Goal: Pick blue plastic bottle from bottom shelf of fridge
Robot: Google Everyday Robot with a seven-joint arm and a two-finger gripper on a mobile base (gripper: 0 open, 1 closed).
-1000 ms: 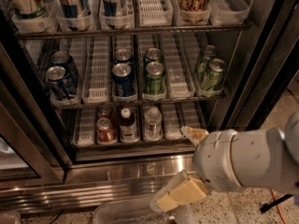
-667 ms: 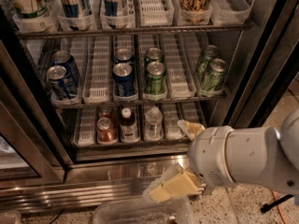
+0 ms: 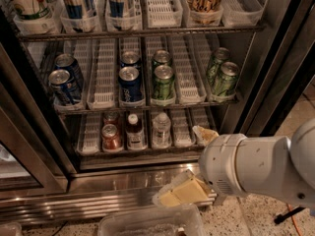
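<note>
Gripper: the gripper (image 3: 192, 163) hangs at about 5 o'clock in the view, in front of the fridge's steel sill and outside the racks. Its two pale yellow fingers (image 3: 179, 194) are spread wide and hold nothing.
Arm: a thick white arm (image 3: 256, 163) runs from the gripper toward 3 o'clock.
Blue plastic bottle: the blue plastic bottle (image 3: 134, 131) stands upright, at 10 o'clock from the gripper and apart from it. It has a white cap and dark liquid. A red soda can (image 3: 111, 136) is just beside it at its 9 o'clock, a clear water bottle (image 3: 161, 130) at its 3 o'clock.
Bottom shelf: the bottom shelf (image 3: 183, 128) is a wire rack with clear ribbed lane trays.
Fridge: the fridge (image 3: 123, 180) has black frames and a steel base. The middle rack carries blue cans (image 3: 130, 84) and green cans (image 3: 163, 81).
Floor: speckled floor (image 3: 266, 215) at 5 o'clock, with a clear plastic bin (image 3: 147, 222) at 6 o'clock.
</note>
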